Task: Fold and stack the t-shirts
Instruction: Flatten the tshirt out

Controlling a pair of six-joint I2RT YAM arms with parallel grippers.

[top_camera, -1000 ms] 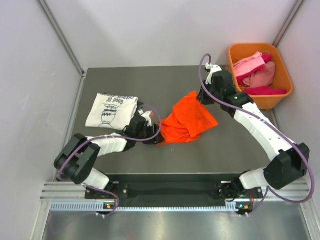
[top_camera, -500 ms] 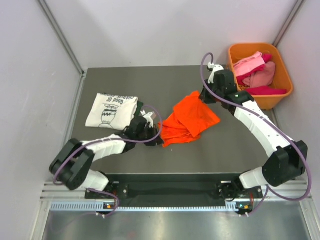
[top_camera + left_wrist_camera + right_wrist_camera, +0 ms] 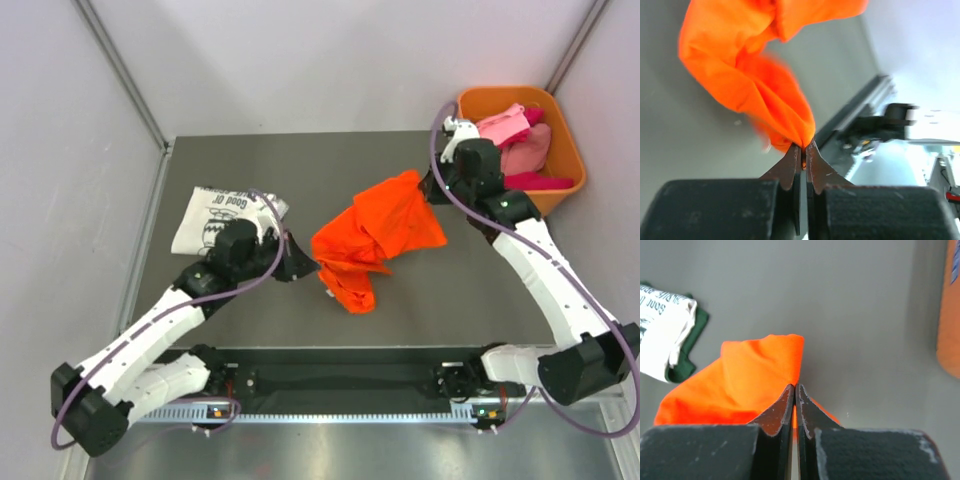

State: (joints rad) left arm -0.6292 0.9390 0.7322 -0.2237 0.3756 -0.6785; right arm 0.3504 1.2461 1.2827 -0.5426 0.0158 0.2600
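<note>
A bright orange t-shirt [image 3: 375, 235] hangs crumpled between my two grippers above the middle of the table. My left gripper [image 3: 308, 265] is shut on its lower left edge, and the pinched orange cloth [image 3: 765, 95] shows in the left wrist view. Its upper right corner is clamped in my right gripper [image 3: 428, 190], also shut, with orange cloth [image 3: 745, 377] spreading from the jaws. A folded white t-shirt [image 3: 218, 218] with black print lies flat at the table's left, also seen as white cloth [image 3: 662, 335] in the right wrist view. More t-shirts [image 3: 515, 145], pink, red and magenta, sit in the bin.
An orange plastic bin [image 3: 562, 190] stands off the table's far right corner. Grey walls close in on both sides. A dark green layer [image 3: 687, 347] lies under the white shirt. The metal rail [image 3: 340, 385] with the arm bases runs along the near edge.
My left gripper closed on the orange shirt's edge and rose with it. My right gripper moved right and back, pulling its corner. The shirt lifted off the table and stretched between them.
</note>
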